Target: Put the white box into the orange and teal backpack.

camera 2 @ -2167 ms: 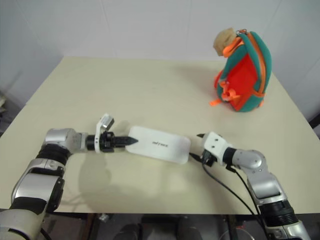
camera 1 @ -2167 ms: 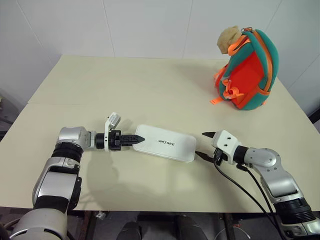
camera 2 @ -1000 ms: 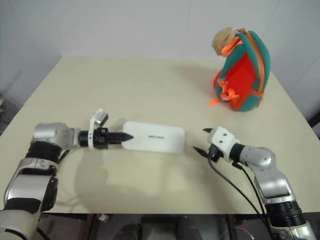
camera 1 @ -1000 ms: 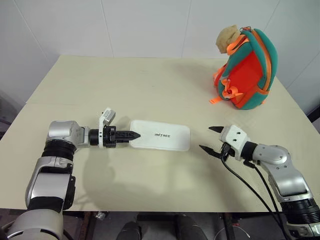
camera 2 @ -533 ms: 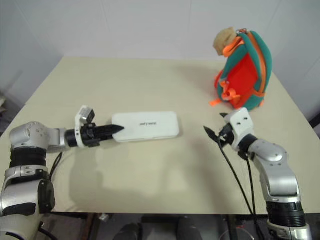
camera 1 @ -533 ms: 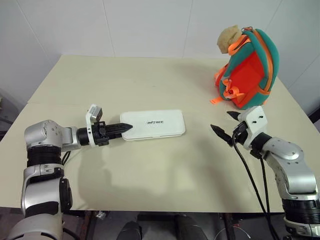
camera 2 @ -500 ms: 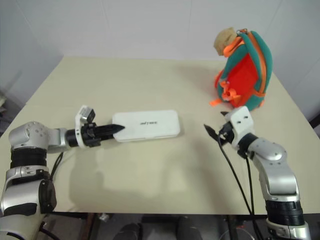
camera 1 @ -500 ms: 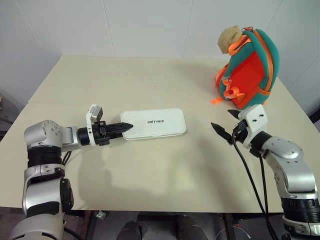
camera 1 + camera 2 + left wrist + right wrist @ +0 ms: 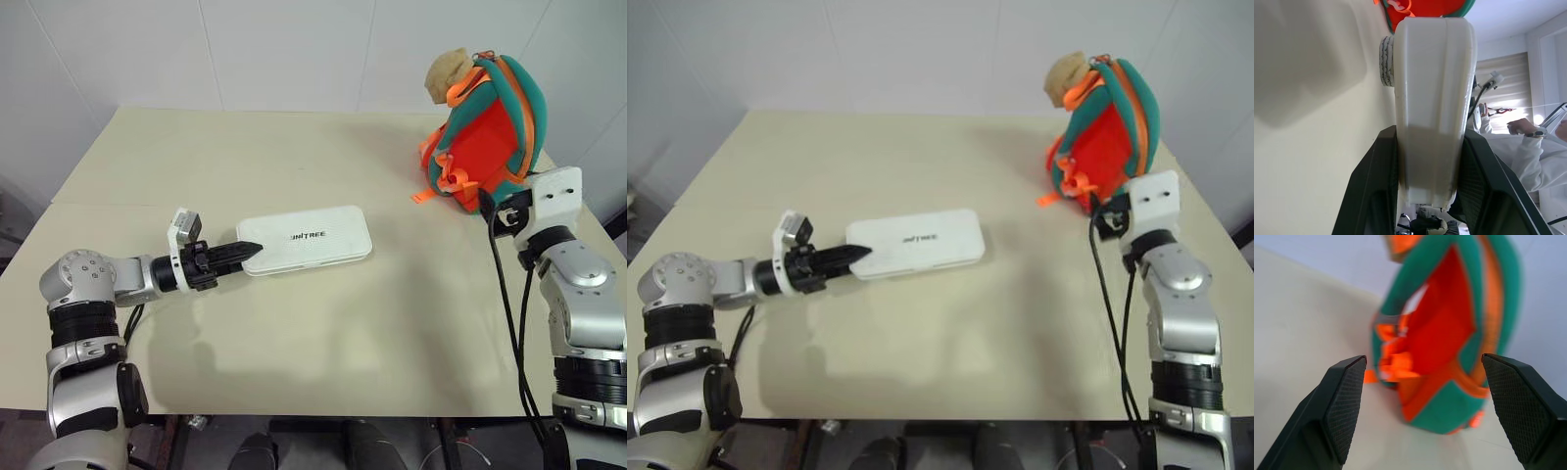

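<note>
Left eye view: 1 white box [image 9: 308,238], 1 backpack [image 9: 487,134], 1 table [image 9: 294,157].

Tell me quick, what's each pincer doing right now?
Left pincer: shut on the white box.
Right pincer: open, holding nothing, facing the orange and teal backpack.

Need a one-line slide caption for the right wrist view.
Open right end effector faces the upright orange and teal backpack on the table, fingers spread on either side of it.

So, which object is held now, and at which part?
The left end effector grips the flat white plastic box at its short end; the right end effector holds nothing.
</note>
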Tool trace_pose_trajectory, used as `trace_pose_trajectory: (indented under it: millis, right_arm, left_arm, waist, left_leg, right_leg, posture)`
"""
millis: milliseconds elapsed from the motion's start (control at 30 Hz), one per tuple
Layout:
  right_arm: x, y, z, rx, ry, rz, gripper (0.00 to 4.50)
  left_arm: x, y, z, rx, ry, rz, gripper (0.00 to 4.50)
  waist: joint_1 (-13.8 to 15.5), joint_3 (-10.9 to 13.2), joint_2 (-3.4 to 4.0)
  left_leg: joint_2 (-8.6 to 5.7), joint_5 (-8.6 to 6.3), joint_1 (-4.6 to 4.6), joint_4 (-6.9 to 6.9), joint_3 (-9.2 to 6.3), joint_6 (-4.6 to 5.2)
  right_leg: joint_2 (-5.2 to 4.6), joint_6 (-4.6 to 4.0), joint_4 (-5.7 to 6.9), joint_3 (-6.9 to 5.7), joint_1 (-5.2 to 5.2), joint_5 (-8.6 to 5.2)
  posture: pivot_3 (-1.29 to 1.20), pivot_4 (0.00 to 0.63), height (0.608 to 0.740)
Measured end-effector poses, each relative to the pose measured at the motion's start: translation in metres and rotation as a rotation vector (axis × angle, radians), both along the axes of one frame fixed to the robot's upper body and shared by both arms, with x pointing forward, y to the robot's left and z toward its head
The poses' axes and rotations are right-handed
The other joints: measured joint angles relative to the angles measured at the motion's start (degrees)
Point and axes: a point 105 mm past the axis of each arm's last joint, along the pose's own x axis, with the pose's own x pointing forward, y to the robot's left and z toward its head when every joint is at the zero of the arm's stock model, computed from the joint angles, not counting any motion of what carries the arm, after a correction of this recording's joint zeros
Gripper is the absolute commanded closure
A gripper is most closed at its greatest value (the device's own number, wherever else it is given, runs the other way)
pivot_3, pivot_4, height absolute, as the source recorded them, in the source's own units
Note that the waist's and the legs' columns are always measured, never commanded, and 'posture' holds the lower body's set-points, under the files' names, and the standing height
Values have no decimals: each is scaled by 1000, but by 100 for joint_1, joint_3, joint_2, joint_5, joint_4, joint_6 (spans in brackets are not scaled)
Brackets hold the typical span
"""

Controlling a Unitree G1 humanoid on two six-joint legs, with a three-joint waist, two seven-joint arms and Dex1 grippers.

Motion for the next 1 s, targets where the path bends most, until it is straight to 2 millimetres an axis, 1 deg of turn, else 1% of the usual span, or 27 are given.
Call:
trace_pose_trajectory:
  millis: [200, 367, 600, 800, 1000]
  right_arm:
    - [7, -10, -6, 26, 6, -40, 0]
    - [22, -16, 2, 65, -22, -55, 0]
    - [47, -27, 2, 134, -16, -76, 0]
    - [65, -29, 0, 190, -4, -68, 0]
    - [74, -27, -3, 204, 17, -60, 0]
  left_arm:
    - [0, -2, 0, 8, 3, -2, 3219]
    - [0, -4, -1, 17, 7, -5, 3219]
    - [0, -5, -2, 29, 13, -4, 3219]
    - [0, -6, -1, 28, 12, -5, 3219]
    - [-2, -6, -4, 25, 19, -5, 3219]
  waist:
    - [-26, 0, 0]
    - [-89, 0, 0]
    - [-164, 0, 0]
    - [-231, 0, 1]
    - [-320, 1, 1]
  left_leg:
    - [-2, 0, 0, 0, 4, -1]
    - [-2, 1, 1, 0, 5, -1]
    - [-2, 1, 1, -9, 9, -1]
    - [-1, 2, 1, -20, 14, -3]
    - [-2, 4, 1, -24, 18, -6]
  right_leg:
    - [-2, 0, 0, 0, 0, 0]
    - [-2, 0, 0, 0, 1, 0]
    - [-4, 1, 1, 0, 0, 1]
    - [-4, 1, -3, 0, -3, 1]
    - [-8, 1, -6, -5, -4, 1]
  posture:
    - [0, 150, 740]
    - [0, 150, 740]
    - [0, 150, 740]
    - [0, 150, 740]
    - [0, 150, 740]
